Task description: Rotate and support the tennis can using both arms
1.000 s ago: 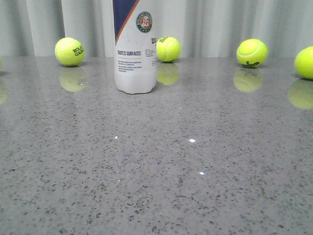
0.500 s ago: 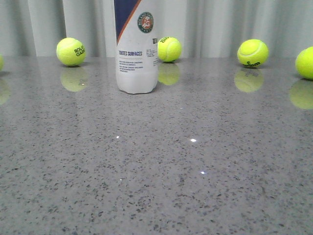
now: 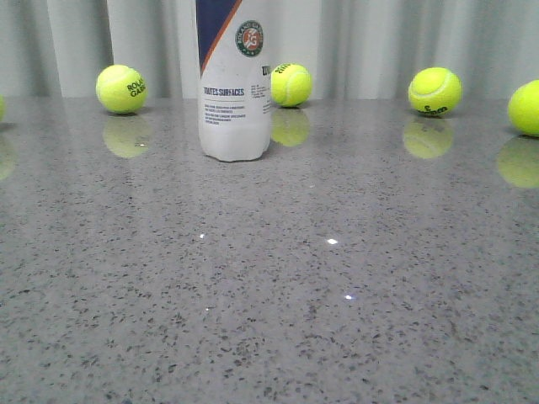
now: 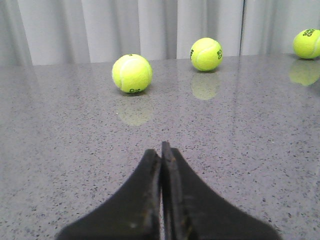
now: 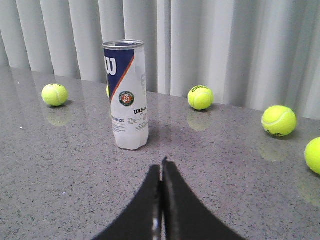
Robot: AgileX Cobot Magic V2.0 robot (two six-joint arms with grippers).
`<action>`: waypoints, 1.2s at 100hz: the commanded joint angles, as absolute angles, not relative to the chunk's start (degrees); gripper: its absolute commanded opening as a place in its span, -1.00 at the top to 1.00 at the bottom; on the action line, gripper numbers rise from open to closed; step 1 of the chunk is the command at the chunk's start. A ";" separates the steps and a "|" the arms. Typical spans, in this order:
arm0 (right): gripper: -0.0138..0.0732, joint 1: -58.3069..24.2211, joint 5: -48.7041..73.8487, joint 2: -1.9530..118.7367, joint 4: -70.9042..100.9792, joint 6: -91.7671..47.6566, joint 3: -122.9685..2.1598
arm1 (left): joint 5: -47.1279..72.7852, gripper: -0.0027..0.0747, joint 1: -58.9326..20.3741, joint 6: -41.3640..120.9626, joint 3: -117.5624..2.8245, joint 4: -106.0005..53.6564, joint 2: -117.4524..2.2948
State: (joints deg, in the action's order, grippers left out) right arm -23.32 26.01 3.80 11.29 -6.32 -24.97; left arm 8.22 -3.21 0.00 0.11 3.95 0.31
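The tennis can stands upright on the grey speckled table, far centre-left in the front view, its top cut off by the frame. The right wrist view shows the whole tennis can, with white label, navy and orange band, round logo and silver rim. My right gripper is shut and empty, well short of the can. My left gripper is shut and empty, facing tennis balls; the can does not show in its view. Neither arm shows in the front view.
Yellow tennis balls lie along the far edge by the grey curtain: two left of the can, one just behind it, two at the right. The left wrist view shows balls ahead.
The front view has shifted very slightly; the can and balls keep their places. No arm has come into the front view.
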 commanded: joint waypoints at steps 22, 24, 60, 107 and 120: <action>0.82 -18.17 8.20 4.36 10.89 -6.57 -18.57 | 3.95 0.98 -3.09 -0.36 2.58 3.45 1.97; 0.82 -17.04 6.53 4.36 10.48 -6.52 -17.45 | 3.95 0.98 -3.09 -0.36 2.58 3.45 1.97; 0.82 -0.62 -10.30 4.36 -6.09 9.07 -0.73 | 3.95 0.98 -3.09 -0.36 2.58 3.45 1.97; 0.82 0.63 -3.35 -1.56 -5.89 8.26 1.71 | 3.95 0.98 -3.09 -0.36 2.58 3.45 1.97; 0.82 0.63 -3.24 -1.56 -2.19 4.63 1.71 | 3.95 0.98 -3.09 -0.36 2.58 3.45 1.97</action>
